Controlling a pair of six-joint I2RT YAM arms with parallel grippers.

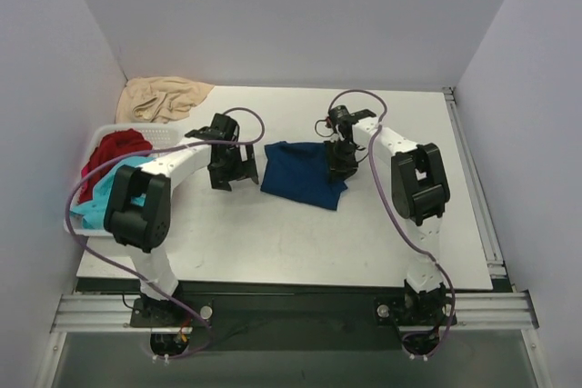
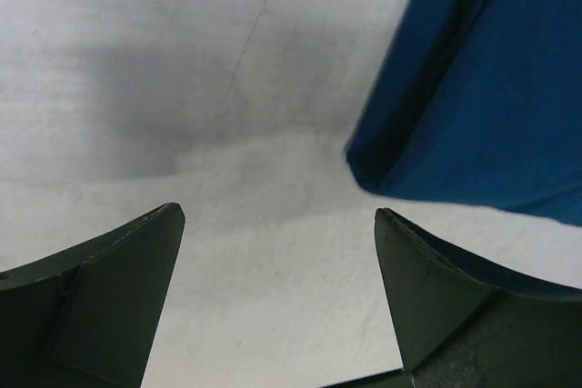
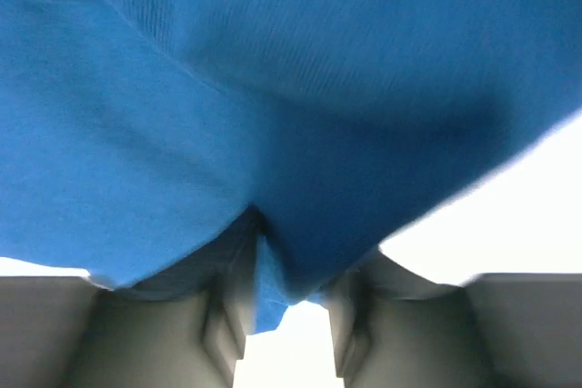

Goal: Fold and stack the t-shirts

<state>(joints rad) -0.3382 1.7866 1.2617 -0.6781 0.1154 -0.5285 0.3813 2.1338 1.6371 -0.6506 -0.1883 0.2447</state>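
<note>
A navy blue t-shirt (image 1: 300,174) lies folded into a rough rectangle in the middle of the table; its print is hidden. My right gripper (image 1: 341,168) is at the shirt's right edge, opening on a fold of the blue cloth (image 3: 273,88), which fills the right wrist view above the gripper (image 3: 289,288). My left gripper (image 1: 232,179) is open and empty just left of the shirt, over bare table (image 2: 277,215), with the shirt's corner (image 2: 491,88) at the upper right. A red t-shirt (image 1: 114,152) and a turquoise t-shirt (image 1: 95,202) lie crumpled in the basket.
A white basket (image 1: 95,134) stands at the table's left edge beside the left arm. A beige cloth (image 1: 164,97) lies bunched at the back left corner. White walls close in the table on three sides.
</note>
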